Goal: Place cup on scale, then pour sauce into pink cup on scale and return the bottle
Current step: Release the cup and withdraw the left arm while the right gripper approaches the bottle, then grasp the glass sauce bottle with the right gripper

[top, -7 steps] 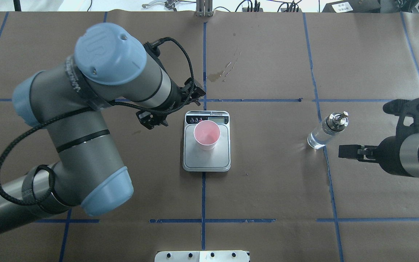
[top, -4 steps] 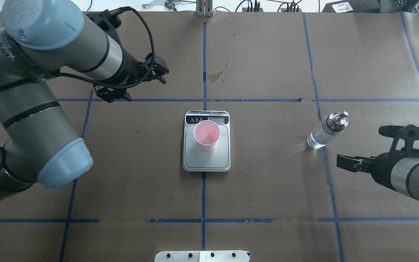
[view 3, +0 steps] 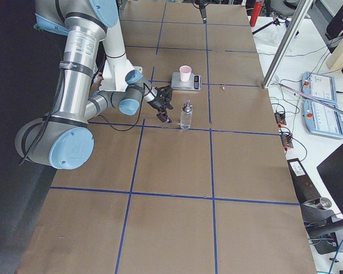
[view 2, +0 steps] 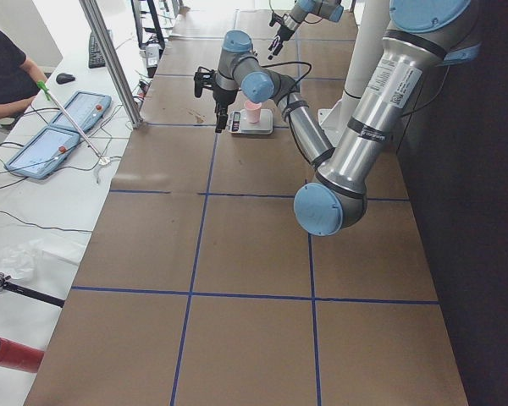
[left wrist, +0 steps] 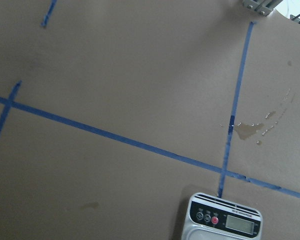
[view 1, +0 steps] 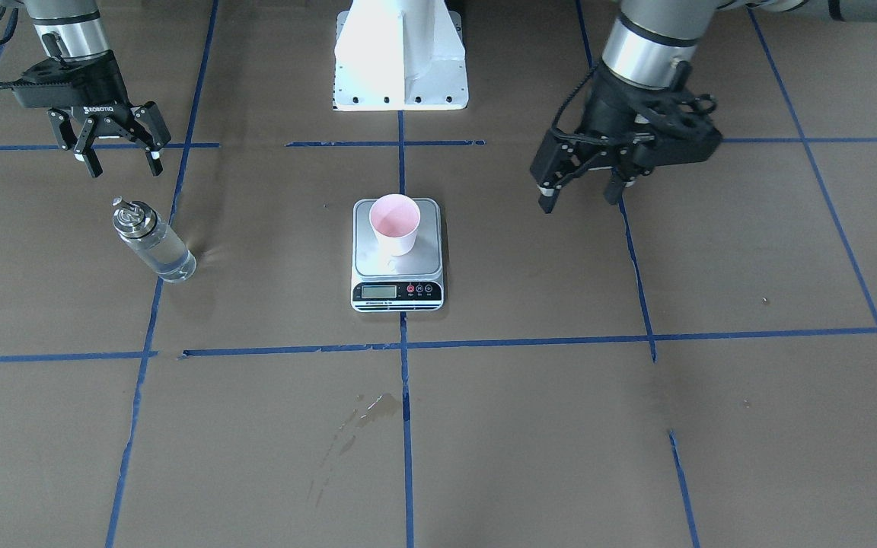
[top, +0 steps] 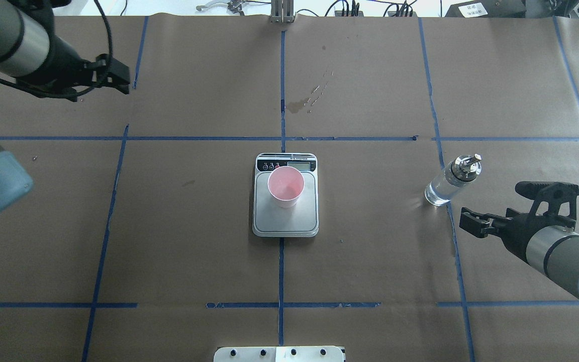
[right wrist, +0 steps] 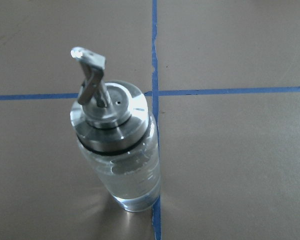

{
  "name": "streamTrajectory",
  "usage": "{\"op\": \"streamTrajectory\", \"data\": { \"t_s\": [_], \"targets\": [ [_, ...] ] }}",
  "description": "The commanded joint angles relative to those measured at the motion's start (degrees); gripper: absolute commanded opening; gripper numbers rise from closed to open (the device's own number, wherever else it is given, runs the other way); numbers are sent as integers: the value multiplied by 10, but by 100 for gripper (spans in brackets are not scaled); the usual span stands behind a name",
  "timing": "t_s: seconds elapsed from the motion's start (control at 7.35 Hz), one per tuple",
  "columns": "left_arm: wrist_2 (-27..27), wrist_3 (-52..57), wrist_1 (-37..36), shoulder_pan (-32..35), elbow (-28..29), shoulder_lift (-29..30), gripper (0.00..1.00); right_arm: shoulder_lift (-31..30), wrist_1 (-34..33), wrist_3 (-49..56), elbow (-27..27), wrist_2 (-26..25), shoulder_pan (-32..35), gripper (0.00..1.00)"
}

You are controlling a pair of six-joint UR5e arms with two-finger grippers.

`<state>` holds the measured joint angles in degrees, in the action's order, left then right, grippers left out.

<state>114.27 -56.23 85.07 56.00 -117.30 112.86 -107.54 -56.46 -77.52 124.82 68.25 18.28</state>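
My right gripper (view 1: 123, 164) hung with its fingers spread and nothing between them. It was close to the bottle (top: 453, 180), on the bottle's near-right side, and did not touch it. The bottle stood upright on a blue tape line (top: 458, 261) and well to the right of the scale (top: 285, 221). From my right wrist camera I saw its metal cap and thin spout on top, and the clear sauce (right wrist: 135, 180) filling the glass below.

My left gripper (view 1: 579, 196) was also spread wide and empty. It was raised over the brown paper (top: 370, 261), well away to the far left of the scale.

The cup (top: 285, 187) stood upright on the scale's steel platform, mouth up, showing its pink inside. It sat on the far half of the platform, just in front of the black strip with the display. The readout was too small for me to read.

A patch of splash marks (top: 309, 100) lay on the paper beyond the scale, beside the centre tape line.
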Motion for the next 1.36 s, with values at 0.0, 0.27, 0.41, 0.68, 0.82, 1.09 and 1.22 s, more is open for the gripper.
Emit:
{"op": "streamTrajectory", "data": {
  "t_s": [0.0,0.27,0.41,0.68,0.82,1.09,1.22],
  "targets": [
    [13,193,2,91,-3,-73,100,46,1,1,-39,-58,-31,100],
    [13,303,4,134,8,-109,100,75,1,5,-77,-123,-46,100],
    [13,333,8,143,14,-122,100,78,1,6,-88,-139,-46,100],
    [11,396,49,166,46,-152,100,80,2,6,-105,-153,-47,100],
    [12,412,85,183,65,-163,100,94,2,7,-116,-161,-46,100],
    [11,416,93,186,75,-164,100,123,2,7,-146,-166,-45,100],
    [11,416,93,189,75,-164,100,124,3,14,-149,-166,-43,100]
  ]
}}
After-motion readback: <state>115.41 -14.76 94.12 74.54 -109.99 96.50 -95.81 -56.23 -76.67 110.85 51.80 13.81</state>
